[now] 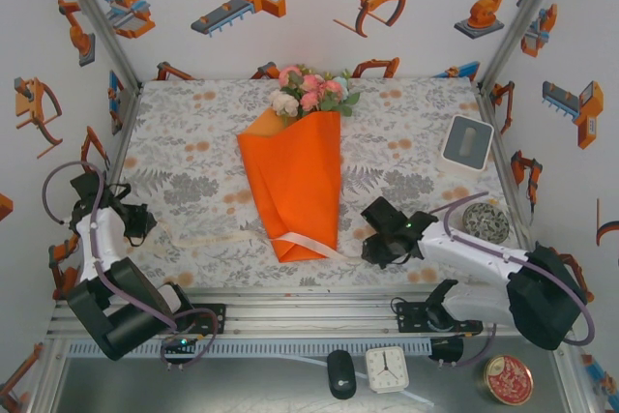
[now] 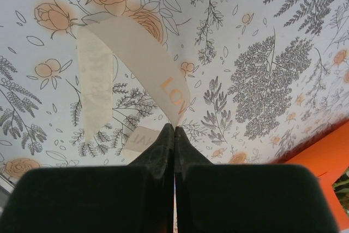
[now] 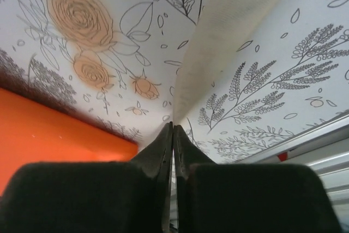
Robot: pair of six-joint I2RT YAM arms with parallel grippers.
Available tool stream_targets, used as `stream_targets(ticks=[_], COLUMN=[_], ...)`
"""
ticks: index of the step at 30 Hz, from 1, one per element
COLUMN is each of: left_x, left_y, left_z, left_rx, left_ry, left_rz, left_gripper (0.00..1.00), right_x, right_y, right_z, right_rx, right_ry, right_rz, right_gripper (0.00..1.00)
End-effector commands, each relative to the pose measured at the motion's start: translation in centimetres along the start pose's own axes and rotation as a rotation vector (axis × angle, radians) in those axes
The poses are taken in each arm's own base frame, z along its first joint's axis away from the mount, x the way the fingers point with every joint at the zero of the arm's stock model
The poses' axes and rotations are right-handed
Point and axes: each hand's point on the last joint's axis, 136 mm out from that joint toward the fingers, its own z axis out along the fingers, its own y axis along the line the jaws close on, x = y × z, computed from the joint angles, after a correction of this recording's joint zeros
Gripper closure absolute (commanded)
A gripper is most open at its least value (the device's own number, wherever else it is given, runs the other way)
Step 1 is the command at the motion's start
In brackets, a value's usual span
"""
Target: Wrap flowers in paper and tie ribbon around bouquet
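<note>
While the bouquet (image 1: 295, 176) lies on the table (image 1: 193, 181), left fingers (image 2: 160, 154) pinching the ribbon (image 2: 142, 58), right fingers (image 3: 157, 154) pinching it too

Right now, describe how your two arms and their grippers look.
Both arms have glossy white tubular links between chunky black joint housings: the left arm and the right arm. A thin greyish-purple cable loops along each. The left gripper and right gripper end in matte black wedge-shaped fingers tapering to thin tips. A small green light glows near the right wrist.
</note>
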Motion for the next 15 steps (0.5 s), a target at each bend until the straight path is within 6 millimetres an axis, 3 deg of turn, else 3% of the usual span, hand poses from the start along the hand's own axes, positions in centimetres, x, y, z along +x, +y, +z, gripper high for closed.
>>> stream_targets(ticks=[1,5,8,12,15], left_x=[-1.0,-2.3,-2.6,-1.6,-0.4], left_y=[0.2,1.5,2.0,1.5,1.5], left_z=[-0.8,-1.0,-0.8,-0.9,-0.5], left_rx=[-0.043,-0.085,-0.077,-0.026,-0.004], left_ry=[-0.038,-0.067,-0.051,-0.023,0.0], left_rz=[0.018,-0.053,-0.103,-0.105,-0.093], left_gripper=[0.97,0.97,0.98,0.99,1.0], right_x=[-1.9,-5.3,-7.0,-7.5,-8.2], right_y=[-1.6,-4.8,-6.5,-7.1,-6.5], right_z=[-1.0,-4.3,-5.6,-5.4,-5.6], right_rx=[0.042,0.064,0.018,-0.027,-0.019], right_ry=[-0.097,-0.245,-0.302,-0.31,-0.364], right_rz=[-0.009,-0.048,-0.028,-0.003,-0.016], right_gripper=[1.0,1.0,1.0,1.0,1.0])
